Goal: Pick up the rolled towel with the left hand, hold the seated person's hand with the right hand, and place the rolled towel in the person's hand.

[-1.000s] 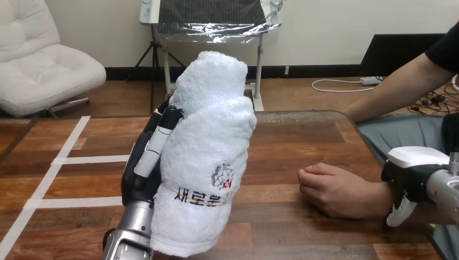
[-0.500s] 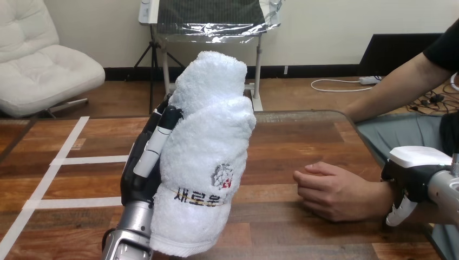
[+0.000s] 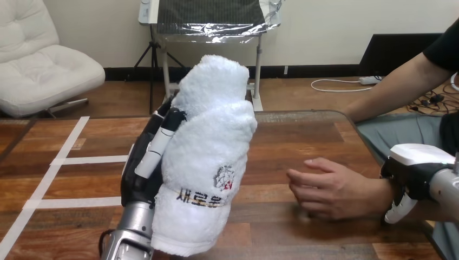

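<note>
**Towel lifted; handover pending**

Item: rolled towel (image 3: pixel 208 157), upright, clear of the table (image 3: pixel 292 135), clasped in the curled fingers of the left hand (image 3: pixel 143 168). Right hand (image 3: pixel 408 176) at the person's wrist; grip cannot be told. Person's hand (image 3: pixel 333 189) rests on the table, apart from the towel. Next, likely: carry towel rightward into it.

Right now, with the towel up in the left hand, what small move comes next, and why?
Probably ease the left hand rightward and down toward the person's hand. The rolled towel is gripped upright, well left of that hand, which rests on the table with the right hand at its wrist.
</note>
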Robot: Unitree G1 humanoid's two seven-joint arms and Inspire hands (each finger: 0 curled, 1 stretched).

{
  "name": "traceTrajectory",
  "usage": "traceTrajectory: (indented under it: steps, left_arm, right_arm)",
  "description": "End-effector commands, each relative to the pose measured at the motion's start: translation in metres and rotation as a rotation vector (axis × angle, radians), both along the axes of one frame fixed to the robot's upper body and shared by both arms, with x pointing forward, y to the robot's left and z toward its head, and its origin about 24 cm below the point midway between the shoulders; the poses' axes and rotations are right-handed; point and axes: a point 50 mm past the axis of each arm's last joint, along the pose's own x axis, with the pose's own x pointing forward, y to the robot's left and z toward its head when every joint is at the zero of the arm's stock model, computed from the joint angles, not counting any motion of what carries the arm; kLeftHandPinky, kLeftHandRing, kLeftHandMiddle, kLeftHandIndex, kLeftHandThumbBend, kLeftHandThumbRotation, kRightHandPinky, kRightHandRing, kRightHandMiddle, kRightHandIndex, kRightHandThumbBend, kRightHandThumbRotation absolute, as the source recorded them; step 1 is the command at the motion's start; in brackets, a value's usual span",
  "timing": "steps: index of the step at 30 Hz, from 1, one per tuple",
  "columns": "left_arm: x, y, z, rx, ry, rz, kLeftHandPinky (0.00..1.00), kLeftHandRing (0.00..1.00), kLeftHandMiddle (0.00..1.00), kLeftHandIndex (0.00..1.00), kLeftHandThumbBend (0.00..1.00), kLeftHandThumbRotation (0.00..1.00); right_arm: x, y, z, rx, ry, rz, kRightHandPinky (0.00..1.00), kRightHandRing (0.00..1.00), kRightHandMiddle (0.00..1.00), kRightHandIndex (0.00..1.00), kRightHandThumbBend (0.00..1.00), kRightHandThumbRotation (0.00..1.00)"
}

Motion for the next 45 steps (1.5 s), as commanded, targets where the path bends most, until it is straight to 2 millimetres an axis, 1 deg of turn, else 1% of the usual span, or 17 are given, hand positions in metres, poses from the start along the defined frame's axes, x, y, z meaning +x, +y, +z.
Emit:
traceTrajectory:
  steps: [1,19,31,37,45]
  left_arm:
    - [0.02,-0.015,0.019,-0.033,-0.074,0.003,0.25,0.35,0.43,0.52,0.67,0.0]
    - [0.042,-0.018,0.013,0.032,-0.023,-0.007,0.26,0.35,0.43,0.51,0.64,0.0]
    - [0.053,-0.023,0.016,0.044,0.003,-0.009,0.25,0.34,0.43,0.51,0.63,0.0]
    - [0.056,-0.026,0.018,0.055,0.013,-0.007,0.25,0.34,0.43,0.51,0.64,0.0]
    - [0.061,-0.032,0.019,0.068,0.036,-0.005,0.24,0.34,0.43,0.5,0.67,0.0]
  right_arm:
    - [0.001,0.0,0.011,0.037,-0.064,0.007,0.34,0.43,0.5,0.52,0.74,0.0]
    - [-0.002,0.001,0.028,0.084,-0.162,0.031,0.39,0.48,0.53,0.52,0.76,0.0]
    - [-0.006,0.005,0.042,0.11,-0.239,0.047,0.33,0.43,0.5,0.52,0.78,0.0]
    - [-0.008,0.008,0.049,0.125,-0.28,0.062,0.31,0.4,0.47,0.52,0.8,0.0]
    - [-0.009,0.012,0.058,0.149,-0.313,0.074,0.3,0.39,0.47,0.51,0.79,0.0]
